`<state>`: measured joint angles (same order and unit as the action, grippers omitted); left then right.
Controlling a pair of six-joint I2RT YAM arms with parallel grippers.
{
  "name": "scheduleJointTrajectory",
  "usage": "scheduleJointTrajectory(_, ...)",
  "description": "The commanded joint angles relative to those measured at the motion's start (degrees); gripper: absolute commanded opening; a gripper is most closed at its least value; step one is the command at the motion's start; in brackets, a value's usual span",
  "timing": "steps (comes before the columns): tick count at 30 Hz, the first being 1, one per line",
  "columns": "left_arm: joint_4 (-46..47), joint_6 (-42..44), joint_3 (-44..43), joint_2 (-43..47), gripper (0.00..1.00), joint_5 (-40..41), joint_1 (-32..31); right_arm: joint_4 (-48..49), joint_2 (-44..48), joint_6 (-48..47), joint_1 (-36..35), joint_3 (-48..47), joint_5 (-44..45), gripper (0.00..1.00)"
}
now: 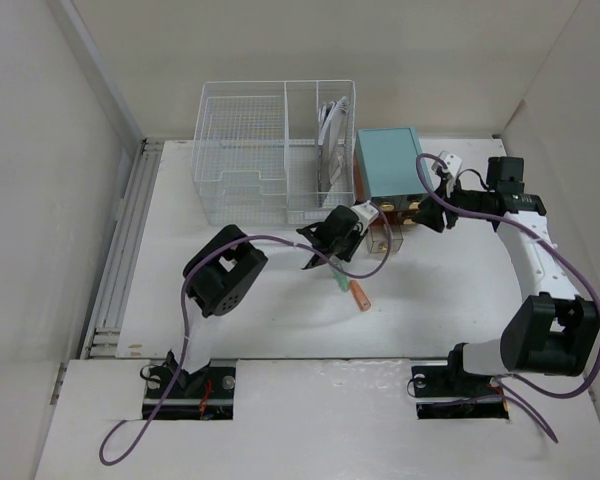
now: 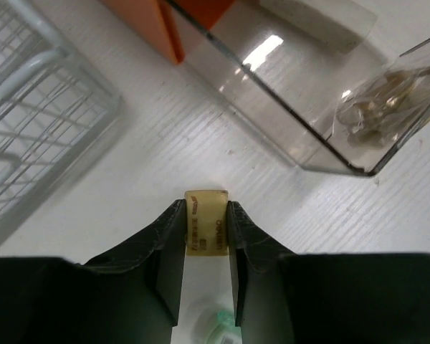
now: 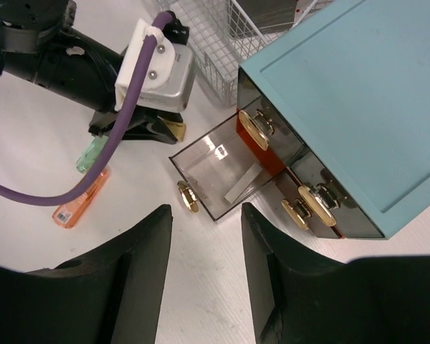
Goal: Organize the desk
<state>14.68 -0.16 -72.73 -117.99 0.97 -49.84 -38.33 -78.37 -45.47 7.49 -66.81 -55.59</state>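
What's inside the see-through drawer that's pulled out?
One pale flat block lies in the drawer. Its back end, under the teal box, is hidden.

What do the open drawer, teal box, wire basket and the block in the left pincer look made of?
Open drawer: smoky clear plastic, probably acrylic; the desk shows through, wall glints. Teal box: opaque matte, painted board or plastic, unclear. Wire basket: white-coated metal wire, thin grid. Block in the left pincer: dull tan with printing, possibly an eraser.
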Motion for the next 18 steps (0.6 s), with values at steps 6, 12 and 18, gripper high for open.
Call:
scheduleJointTrajectory(6,-3.6,-2.4,-0.9,13.0,0.00,2.6,-0.3,0.0,0.2,-1.7,0.4,-2.1,-2.7,0.49)
scheduleJointTrajectory(12,-4.7,-4.0,-6.7,12.4,0.00,-4.1,0.4,0.0,0.2,-1.7,1.5,-1.6,-1.4,0.49)
scheduleJointTrajectory(18,-5.4,-5.2,-13.5,6.7,0.00,-9.4,0.9,0.6,1.8,-1.2,3.5,-0.5,-2.7,0.48)
